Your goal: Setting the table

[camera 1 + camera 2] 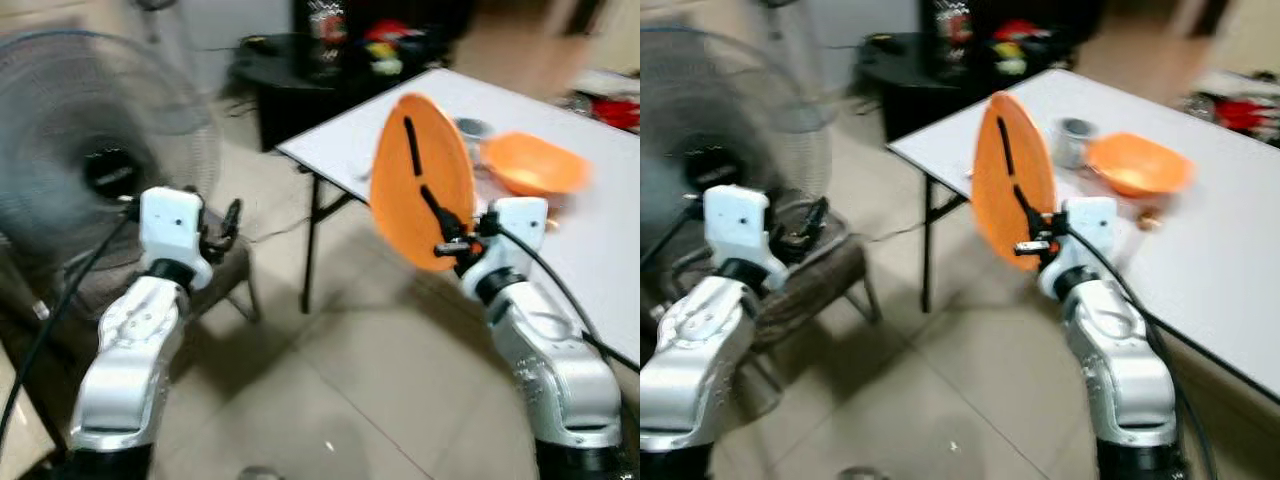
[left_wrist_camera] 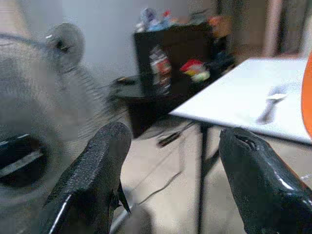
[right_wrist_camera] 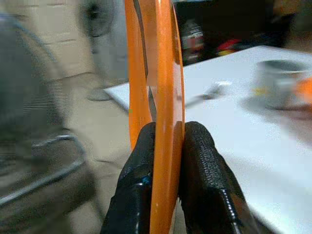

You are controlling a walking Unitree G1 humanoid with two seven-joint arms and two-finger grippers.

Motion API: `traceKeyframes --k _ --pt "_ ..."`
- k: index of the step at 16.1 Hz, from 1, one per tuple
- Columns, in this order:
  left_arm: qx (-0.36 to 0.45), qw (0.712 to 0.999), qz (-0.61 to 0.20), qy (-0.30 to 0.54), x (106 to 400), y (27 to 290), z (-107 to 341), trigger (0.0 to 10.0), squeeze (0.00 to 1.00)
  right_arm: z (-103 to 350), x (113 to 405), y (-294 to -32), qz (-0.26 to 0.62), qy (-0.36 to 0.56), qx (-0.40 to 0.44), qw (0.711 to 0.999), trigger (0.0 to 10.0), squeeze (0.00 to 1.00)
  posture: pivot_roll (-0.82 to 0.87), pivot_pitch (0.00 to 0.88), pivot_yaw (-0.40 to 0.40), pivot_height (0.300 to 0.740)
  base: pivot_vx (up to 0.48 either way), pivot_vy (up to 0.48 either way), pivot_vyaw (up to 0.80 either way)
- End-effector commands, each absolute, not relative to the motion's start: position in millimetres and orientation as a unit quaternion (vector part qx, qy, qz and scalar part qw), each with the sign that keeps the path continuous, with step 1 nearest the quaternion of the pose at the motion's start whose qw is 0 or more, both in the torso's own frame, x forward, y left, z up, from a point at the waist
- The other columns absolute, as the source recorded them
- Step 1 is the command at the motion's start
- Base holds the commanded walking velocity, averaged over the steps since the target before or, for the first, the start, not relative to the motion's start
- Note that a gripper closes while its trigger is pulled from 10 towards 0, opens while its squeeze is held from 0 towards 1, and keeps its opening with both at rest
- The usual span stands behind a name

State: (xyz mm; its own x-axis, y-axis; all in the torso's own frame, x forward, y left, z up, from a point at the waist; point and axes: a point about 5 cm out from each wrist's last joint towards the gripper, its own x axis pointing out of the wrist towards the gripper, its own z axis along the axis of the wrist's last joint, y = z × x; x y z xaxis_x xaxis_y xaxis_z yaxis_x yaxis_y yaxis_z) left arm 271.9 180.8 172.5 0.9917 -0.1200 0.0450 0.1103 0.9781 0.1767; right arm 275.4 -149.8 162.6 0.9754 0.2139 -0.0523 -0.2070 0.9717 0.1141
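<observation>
Tiled floor point(image 1: 330, 390) runs under the white folding table point(image 1: 620, 250), where I see an orange bowl point(image 1: 533, 163) beside a metal cup point(image 1: 470, 129). My right gripper's point(image 3: 168, 134) fingers pinch an orange plate point(image 1: 420, 180) by its lower rim, held on edge, long axis upright. My left gripper point(image 2: 170, 161) hovers with fingers spread, empty, near a fan point(image 1: 90, 150).

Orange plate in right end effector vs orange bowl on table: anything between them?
Yes: a small metal cup stands on the white table, between the held plate and the bowl, per the right eye view.
</observation>
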Motion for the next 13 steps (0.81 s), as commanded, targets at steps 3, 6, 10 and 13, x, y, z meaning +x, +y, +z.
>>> traceKeyframes --k 3,6,10,13 --pt "0.092 0.992 -0.077 -0.027 274.0 176.1 175.6 10.0 0.0 168.1 270.9 -145.5 0.121 0.007 0.058 0.991 10.0 0.0 0.17 0.0 0.003 0.74 0.356 0.0 0.0" --pt "0.098 0.992 -0.081 -0.024 272.7 179.2 176.3 10.0 0.0 161.8 270.1 -141.9 0.124 0.019 0.069 0.99 10.0 0.0 0.17 0.0 0.01 0.74 0.368 0.0 0.0" --pt "0.094 0.991 -0.094 -0.017 275.1 174.7 172.4 10.0 0.0 163.1 267.0 -142.9 0.13 0.015 0.101 0.986 10.0 0.0 0.14 0.0 0.039 0.74 0.37 0.0 0.0" --pt "0.091 0.99 -0.106 -0.019 280.2 168.8 172.0 10.0 0.0 172.3 264.7 -147.0 0.127 -0.018 0.148 0.981 10.0 0.0 0.12 0.0 0.051 0.74 0.368 0.0 0.0"
